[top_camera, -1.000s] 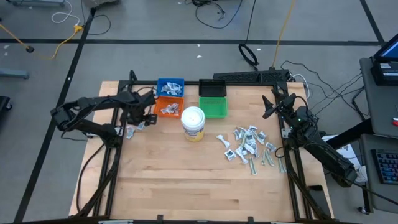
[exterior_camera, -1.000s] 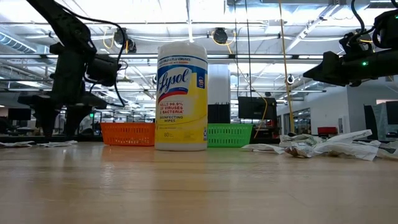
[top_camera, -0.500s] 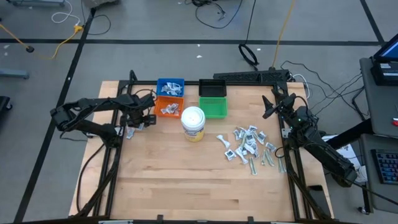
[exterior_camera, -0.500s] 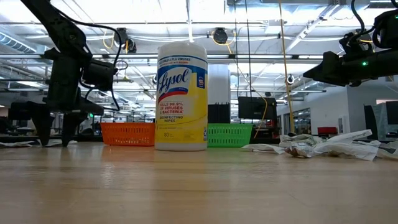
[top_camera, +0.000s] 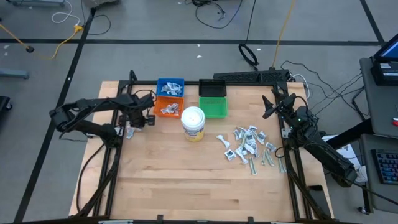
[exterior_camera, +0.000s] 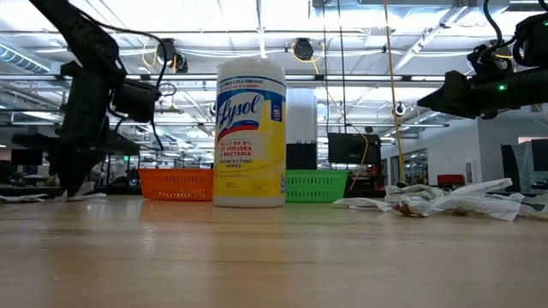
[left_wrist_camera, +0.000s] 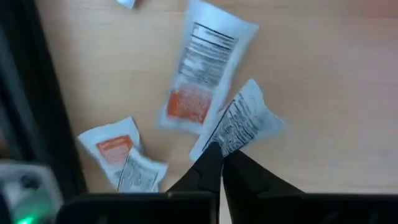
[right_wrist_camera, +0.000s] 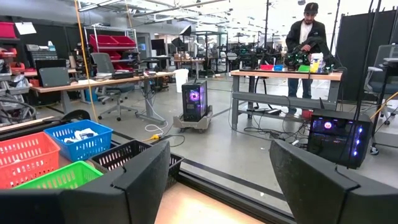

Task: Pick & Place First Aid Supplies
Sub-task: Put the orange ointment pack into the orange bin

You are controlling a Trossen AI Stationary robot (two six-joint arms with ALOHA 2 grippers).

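Note:
A few first aid supplies lie at the table's left side: a long white packet with an orange patch (left_wrist_camera: 202, 74), a small printed packet (left_wrist_camera: 242, 124) overlapping its edge, and two smaller ones (left_wrist_camera: 121, 158). My left gripper (left_wrist_camera: 221, 160) (top_camera: 131, 126) points down there, shut on the printed packet. A bigger heap of packets (top_camera: 249, 144) lies at the right. My right gripper (top_camera: 268, 106) (right_wrist_camera: 217, 180) hangs open and level above the far right corner, holding nothing. My left gripper pinches the small printed packet at its narrow end (left_wrist_camera: 219, 144) between its two fingertips. The fingers come from above, pointing down. The packet lies flat on the table, its side overlapping the long orange-patched packet.
Blue (top_camera: 170, 86), orange (top_camera: 168, 107), black (top_camera: 212, 88) and green (top_camera: 213, 107) bins stand at the far middle; the blue and orange ones hold packets. A white-lidded wipes jar (top_camera: 193, 122) stands just in front of them. The table's near half (top_camera: 199, 186) is bare wood.
My left gripper has shut its fingers on the small printed packet at the table's left side, staying over the same spot. The packet still lies on the table.

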